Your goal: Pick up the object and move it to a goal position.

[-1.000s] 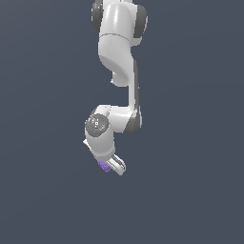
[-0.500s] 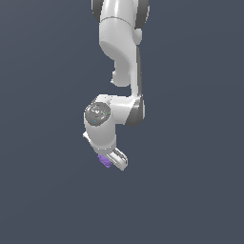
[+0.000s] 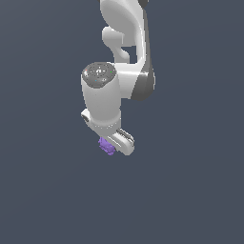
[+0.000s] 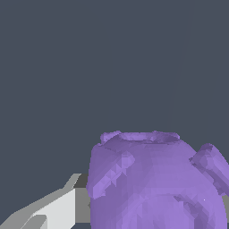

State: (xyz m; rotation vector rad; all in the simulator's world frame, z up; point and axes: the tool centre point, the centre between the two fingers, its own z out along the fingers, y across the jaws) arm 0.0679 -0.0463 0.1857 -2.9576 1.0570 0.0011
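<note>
Exterior view: fingers (image 3: 116, 146) closed on the purple object (image 3: 106, 146), held aloft with nothing beneath. Wrist view: object (image 4: 156, 183) up close, one finger touching it. Pickup apparently done; transfer outstanding, no goal marker visible.

The object (image 3: 106, 146) is a small purple lump, roundish and knobbly, with stubby bumps on its sides and a raised ring mark on one face. It sits held at the tip of the white end effector (image 3: 114, 145), against plain dark grey background
</note>
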